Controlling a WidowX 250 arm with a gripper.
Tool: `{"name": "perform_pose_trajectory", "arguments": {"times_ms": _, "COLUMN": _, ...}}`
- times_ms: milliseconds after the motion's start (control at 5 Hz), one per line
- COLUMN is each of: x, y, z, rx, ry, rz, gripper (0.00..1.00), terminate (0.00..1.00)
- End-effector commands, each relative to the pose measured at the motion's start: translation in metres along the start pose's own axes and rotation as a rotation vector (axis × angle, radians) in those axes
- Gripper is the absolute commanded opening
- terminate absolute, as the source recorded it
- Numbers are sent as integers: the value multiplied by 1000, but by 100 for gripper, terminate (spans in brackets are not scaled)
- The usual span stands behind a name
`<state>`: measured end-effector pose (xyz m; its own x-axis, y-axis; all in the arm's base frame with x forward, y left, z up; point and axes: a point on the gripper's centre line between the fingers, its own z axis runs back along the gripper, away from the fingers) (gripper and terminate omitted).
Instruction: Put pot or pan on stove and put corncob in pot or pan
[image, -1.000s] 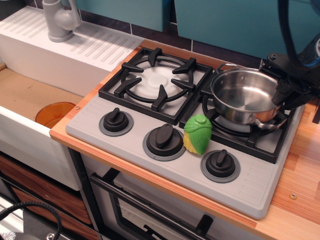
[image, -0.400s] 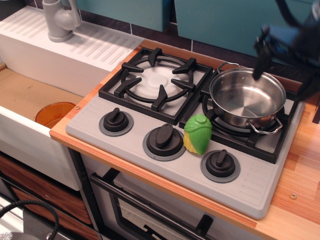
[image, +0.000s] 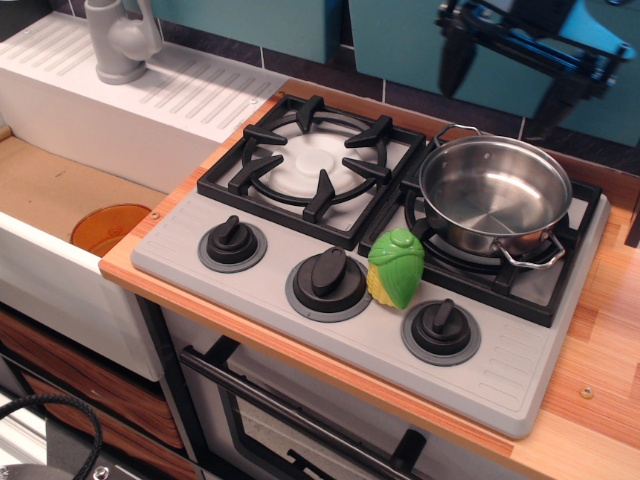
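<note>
The shiny steel pot (image: 495, 195) stands upright and empty on the right burner grate of the grey stove (image: 500, 370). The corncob (image: 395, 267), green husk with yellow kernels at its lower left, rests on the stove's front panel between the middle and right knobs, just left of the pot. My gripper (image: 530, 55) hangs high at the top right, above and behind the pot, touching nothing. Its jaws look spread wide and hold nothing; the left finger (image: 455, 60) points down.
The left burner grate (image: 315, 160) is bare. A sink (image: 60, 190) at the left holds an orange disc (image: 110, 228); a grey faucet (image: 120, 40) stands behind it. Wooden countertop (image: 600, 330) runs right of the stove. An oven door handle (image: 300, 420) lies below.
My gripper has let go of the pot's right rim, risen and swung left to above and behind the pot. The pot stays on the right burner. The corncob has not moved.
</note>
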<state>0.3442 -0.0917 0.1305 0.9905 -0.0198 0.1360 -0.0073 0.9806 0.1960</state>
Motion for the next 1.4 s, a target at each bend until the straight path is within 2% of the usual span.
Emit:
{"name": "perform_pose_trajectory", "arguments": {"times_ms": 0, "x": 10, "y": 0, "z": 24, "rx": -28, "ry": -78, "rz": 9, "gripper": 100, "terminate": 0}}
{"name": "perform_pose_trajectory", "arguments": {"times_ms": 200, "x": -1, "y": 8, "z": 27, "rx": 13, "ry": -70, "rz": 31, "gripper": 100, "terminate": 0}}
{"name": "perform_pose_trajectory", "arguments": {"times_ms": 400, "x": -11, "y": 13, "z": 28, "rx": 29, "ry": -65, "rz": 43, "gripper": 100, "terminate": 0}}
{"name": "perform_pose_trajectory", "arguments": {"times_ms": 600, "x": -20, "y": 19, "z": 22, "rx": 29, "ry": -84, "rz": 41, "gripper": 100, "terminate": 0}}
{"name": "perform_pose_trajectory", "arguments": {"times_ms": 1200, "x": -50, "y": 19, "z": -17, "rx": 28, "ry": -153, "rz": 50, "gripper": 100, "terminate": 0}}
